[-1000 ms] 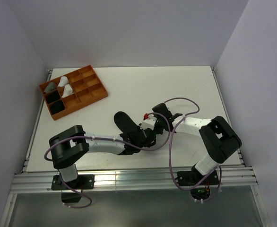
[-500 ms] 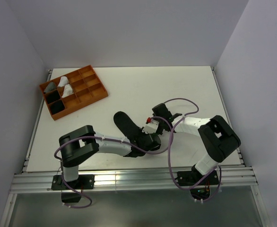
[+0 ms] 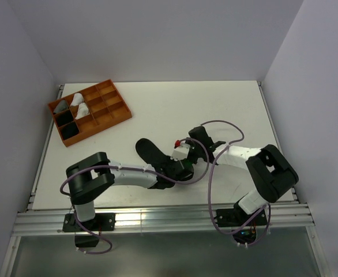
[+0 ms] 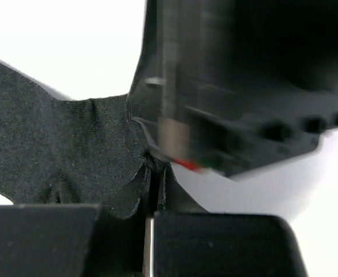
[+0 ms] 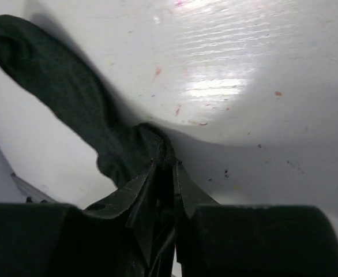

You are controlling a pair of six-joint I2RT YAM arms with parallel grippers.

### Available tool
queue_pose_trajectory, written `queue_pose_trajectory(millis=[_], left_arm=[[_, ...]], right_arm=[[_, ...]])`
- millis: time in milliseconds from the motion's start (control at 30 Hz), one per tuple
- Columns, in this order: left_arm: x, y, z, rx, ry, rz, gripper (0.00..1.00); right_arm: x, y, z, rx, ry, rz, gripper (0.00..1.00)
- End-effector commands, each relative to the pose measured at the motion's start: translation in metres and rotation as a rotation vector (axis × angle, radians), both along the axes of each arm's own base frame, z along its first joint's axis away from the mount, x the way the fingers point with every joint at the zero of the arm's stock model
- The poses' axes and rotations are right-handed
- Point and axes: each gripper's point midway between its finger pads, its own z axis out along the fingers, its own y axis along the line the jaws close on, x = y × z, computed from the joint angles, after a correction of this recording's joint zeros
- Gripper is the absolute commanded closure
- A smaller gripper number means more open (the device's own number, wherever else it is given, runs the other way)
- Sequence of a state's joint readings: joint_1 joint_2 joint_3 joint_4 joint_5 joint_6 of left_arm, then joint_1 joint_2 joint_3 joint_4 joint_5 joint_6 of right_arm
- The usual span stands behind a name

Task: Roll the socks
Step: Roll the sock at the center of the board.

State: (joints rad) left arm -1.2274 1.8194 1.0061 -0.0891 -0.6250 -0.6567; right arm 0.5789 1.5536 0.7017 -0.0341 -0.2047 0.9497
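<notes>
Near the middle of the white table [image 3: 215,104], a little to the left, lies the black sock [image 3: 150,151]. It runs on a slant. Its rounded end points toward the back left, and its other end reaches toward the near right, where both grippers meet over it.

The left gripper [image 3: 179,170] comes in low from the left and is closed. In the left wrist view its fingers [image 4: 123,236] press together with a bunched fold of the sock [image 4: 53,150] pinched at their seam [image 4: 153,190]. A blurred dark housing [image 4: 244,86] of the other arm fills the upper right of that view, just above the fold.

The right gripper [image 3: 185,160] reaches in from the right and points down toward the same end of the sock. In the right wrist view its fingers [image 5: 139,193] stand with only a thin slit between them [image 5: 166,176]. The sock [image 5: 59,86] stretches away to the upper left and its near end gathers right at the tips. Whether that cloth is clamped or merely touched cannot be told.

A small red mark [image 3: 176,142] shows on the right wrist, and purple cables [image 3: 224,124] loop over both arms.

Well apart, at the back left corner, sits an orange compartment tray [image 3: 100,131]. Its left cells hold a grey bundle [image 3: 60,106], two white bundles [image 3: 79,104] and two black items [image 3: 71,133].
</notes>
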Motion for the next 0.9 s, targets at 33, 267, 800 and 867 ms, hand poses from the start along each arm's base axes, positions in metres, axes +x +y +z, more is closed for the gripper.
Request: queue_pose_trajectory(millis=[33, 267, 800, 867], left_arm=[[-0.001, 0.003, 0.012, -0.172, 0.134, 0.052, 1.00], [-0.002, 0.014, 0.007, -0.418, 0.318, 0.141, 1.00], [-0.007, 0.041, -0.012, -0.735, 0.529, 0.287, 1.00], [-0.006, 0.043, -0.010, -0.766, 0.533, 0.307, 1.00]], right_arm=[[0.023, 0.014, 0.065, 0.166, -0.204, -0.005, 0.75], [0.022, 0.001, 0.094, 0.246, -0.340, -0.057, 0.58], [-0.010, 0.008, 0.034, 0.290, -0.201, 0.004, 0.55], [-0.013, 0.007, 0.026, 0.287, -0.188, 0.005, 0.55]])
